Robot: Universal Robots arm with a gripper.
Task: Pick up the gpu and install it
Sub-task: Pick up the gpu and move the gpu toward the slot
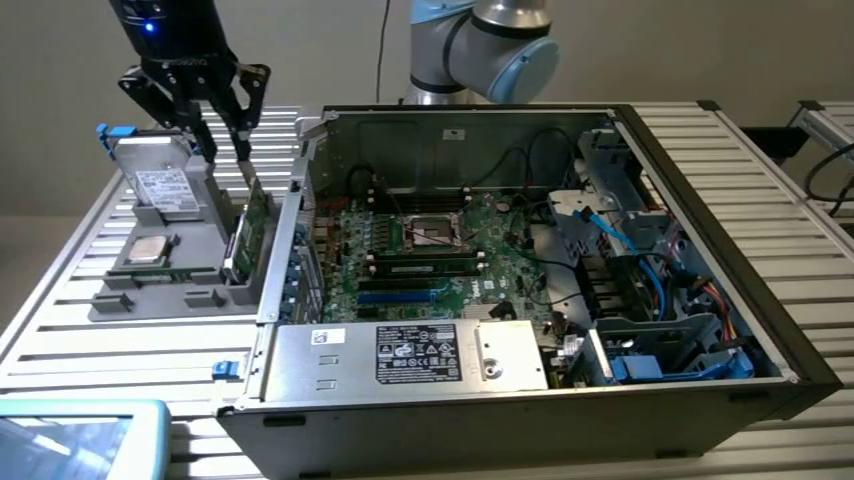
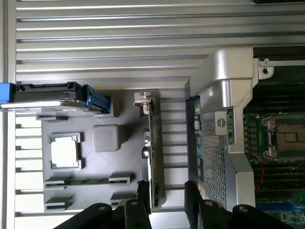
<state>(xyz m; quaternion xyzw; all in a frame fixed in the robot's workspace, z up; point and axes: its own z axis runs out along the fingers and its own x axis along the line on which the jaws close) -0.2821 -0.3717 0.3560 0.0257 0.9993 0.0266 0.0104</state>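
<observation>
The gpu (image 1: 248,235) stands on its long edge in a slot of the grey holder tray (image 1: 174,295), at the exterior view's left, beside the open computer case (image 1: 534,390). Its green board faces the case. In the wrist view the gpu (image 2: 151,143) appears edge-on, with its silver bracket at one end. My gripper (image 1: 227,152) hangs just above the card's far end, open and holding nothing. Seen from the wrist, the gripper (image 2: 167,198) has one black finger on each side of the card's line, the card closer to one finger (image 2: 143,193).
The tray also carries a silver hard drive (image 1: 167,185) with a white label, a square processor chip (image 1: 147,250) and a memory stick (image 2: 88,181). Inside the case lies the green motherboard (image 1: 427,250). A slatted metal table (image 1: 80,330) is underneath.
</observation>
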